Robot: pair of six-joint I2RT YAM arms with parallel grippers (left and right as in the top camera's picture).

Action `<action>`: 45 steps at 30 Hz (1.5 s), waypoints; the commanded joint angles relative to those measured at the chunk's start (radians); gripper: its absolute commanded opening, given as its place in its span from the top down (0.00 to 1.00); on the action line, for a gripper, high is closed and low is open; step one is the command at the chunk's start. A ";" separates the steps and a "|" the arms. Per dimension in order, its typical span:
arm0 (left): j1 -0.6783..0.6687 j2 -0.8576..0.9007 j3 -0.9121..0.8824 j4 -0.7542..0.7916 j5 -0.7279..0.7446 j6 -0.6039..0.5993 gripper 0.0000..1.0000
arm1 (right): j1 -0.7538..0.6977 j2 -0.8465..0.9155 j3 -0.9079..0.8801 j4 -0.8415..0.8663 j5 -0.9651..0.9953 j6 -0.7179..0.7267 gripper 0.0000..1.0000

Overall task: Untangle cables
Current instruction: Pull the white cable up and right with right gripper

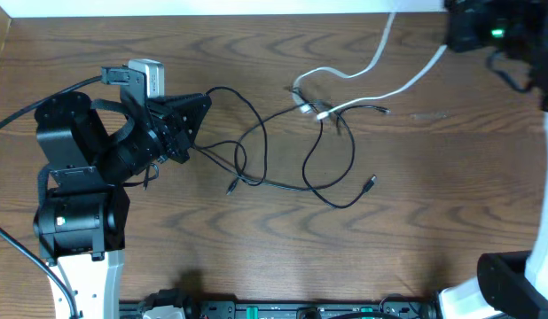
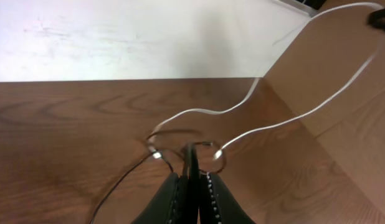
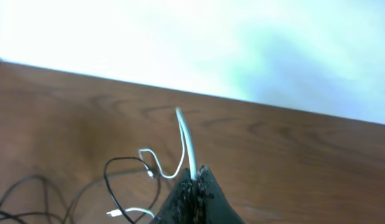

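Several thin black cables (image 1: 283, 184) lie looped and crossed in the middle of the wooden table. A white cable (image 1: 373, 64) runs from the knot up to the far right corner. My left gripper (image 1: 203, 102) points right at the left end of the tangle. The left wrist view shows this left gripper (image 2: 192, 177) shut on a black cable (image 2: 191, 155), with white strands (image 2: 286, 123) stretching away beyond it. My right gripper (image 1: 460, 35) is raised at the top right. In its wrist view the right gripper (image 3: 197, 173) is shut on the white cable (image 3: 185, 140), above a black loop (image 3: 108, 180).
The left arm's bulky base (image 1: 79, 221) fills the table's left side. The right arm's base (image 1: 513, 283) stands at the bottom right. A white surface (image 2: 118, 37) borders the table's far edge. Dark equipment (image 1: 256, 310) lines the front edge.
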 commanded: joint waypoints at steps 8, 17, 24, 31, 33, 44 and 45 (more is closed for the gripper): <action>-0.002 -0.001 0.019 0.001 -0.002 0.025 0.87 | -0.187 -0.010 0.114 -0.128 0.325 0.034 0.99; -0.002 -0.001 0.019 0.001 -0.002 0.025 0.87 | -0.197 0.019 0.104 -0.263 0.620 0.175 0.99; -0.002 -0.001 0.019 0.001 -0.002 0.025 0.87 | -0.082 0.040 0.059 -0.281 0.153 -0.158 0.99; -0.002 -0.001 0.019 -0.021 -0.002 0.034 0.87 | 0.145 0.068 0.024 -0.216 0.238 -0.175 0.99; -0.002 -0.001 0.019 -0.022 -0.002 0.048 0.87 | 0.174 0.068 0.024 -0.210 0.227 -0.162 0.99; -0.002 -0.001 0.019 -0.024 -0.002 0.048 0.87 | 0.294 0.068 0.026 -0.140 0.301 -0.066 0.99; -0.002 -0.001 0.019 -0.026 -0.002 0.048 0.87 | 0.290 0.068 0.026 -0.141 0.320 -0.045 0.99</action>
